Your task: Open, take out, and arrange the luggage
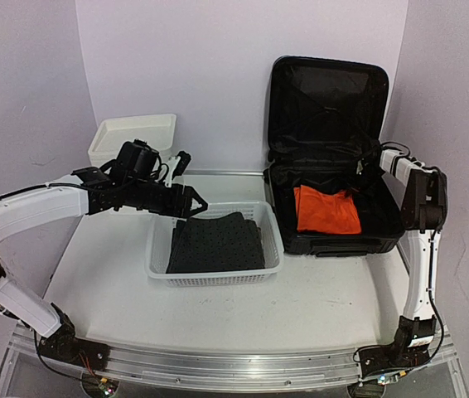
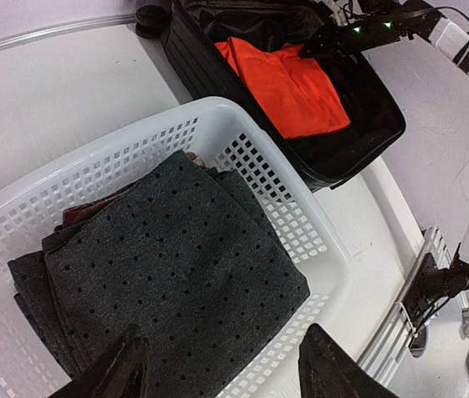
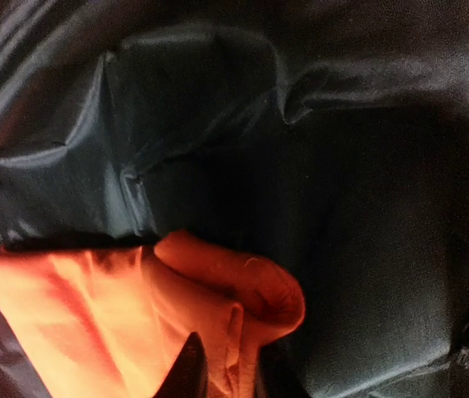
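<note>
The luggage [image 1: 327, 151] is lying open at the far right of the table [image 1: 94, 249]. Its base is resting flat and its lid is standing upright behind it, in front of the back wall. It is a large black hard-shell suitcase, the biggest thing in view. Horizontal ribs are running along the side of the shell, and creased black fabric lining is showing a dull sheen inside. 1 small black caster [image 2: 148, 16] is showing at a corner of the base on the basket's side.

A folded orange garment [image 1: 326, 210] is lying in the base. The right pincer [image 1: 357, 189] is reaching down into the base at the garment's far right corner. Its 2 fingers are drawn close together and are pinching a raised fold of the orange cloth.

Just left of the luggage, a white perforated basket [image 1: 218, 279] is holding a folded dark grey cloth [image 1: 216, 242] dotted with small holes. The left pincer [image 1: 191, 206] is hovering over the basket's far left rim, with its 2 fingers [image 2: 118, 369] spread and nothing between them. A white box [image 1: 131, 137] is standing at the far left of the table, well apart from the luggage.
</note>
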You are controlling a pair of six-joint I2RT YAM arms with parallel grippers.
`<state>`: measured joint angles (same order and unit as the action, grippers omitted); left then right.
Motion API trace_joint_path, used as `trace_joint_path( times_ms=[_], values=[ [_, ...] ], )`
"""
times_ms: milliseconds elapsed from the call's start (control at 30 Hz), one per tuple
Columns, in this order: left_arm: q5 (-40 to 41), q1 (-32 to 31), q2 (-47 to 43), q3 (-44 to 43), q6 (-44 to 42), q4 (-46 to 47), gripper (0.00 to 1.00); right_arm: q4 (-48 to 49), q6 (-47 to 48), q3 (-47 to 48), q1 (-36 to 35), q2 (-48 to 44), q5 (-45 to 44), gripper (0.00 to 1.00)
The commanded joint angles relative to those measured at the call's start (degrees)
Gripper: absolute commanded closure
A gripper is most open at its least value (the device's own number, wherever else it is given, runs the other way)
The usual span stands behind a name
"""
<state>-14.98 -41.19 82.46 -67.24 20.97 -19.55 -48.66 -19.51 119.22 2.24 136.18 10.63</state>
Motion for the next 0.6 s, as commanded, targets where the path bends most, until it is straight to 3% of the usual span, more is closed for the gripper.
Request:
trace_joint_path(
  times_ms=[0,100,333,400,467,567],
  values=[
    [-0.3,0.19,-1.08,-1.14,0.15,1.05,0.37,2.08,2.26,5.09,0.92,0.39,-2.76,0.91],
    [-0.56,0.23,-0.94,-1.25,0.25,1.01,0.37,2.25,4.31,7.14,1.58,2.03,-3.92,1.0],
    [-0.88,0.16,-1.07,-1.12,0.61,1.01,0.37,4.45,9.42,12.74,2.67,7.21,-3.65,1.0],
    [-0.76,0.22,-1.15,-0.99,0.69,1.01,0.37,4.54,11.09,14.15,2.76,8.48,-3.83,0.91],
    [-0.81,0.23,-1.16,-0.9,0.78,0.92,0.37,4.2,12.77,15.31,2.77,9.08,-4.45,0.72],
    [-0.77,0.23,-1.11,-1.01,0.83,0.83,0.37,2.74,14.98,14.61,2.77,6.57,-6.25,0.55]
  ],
)
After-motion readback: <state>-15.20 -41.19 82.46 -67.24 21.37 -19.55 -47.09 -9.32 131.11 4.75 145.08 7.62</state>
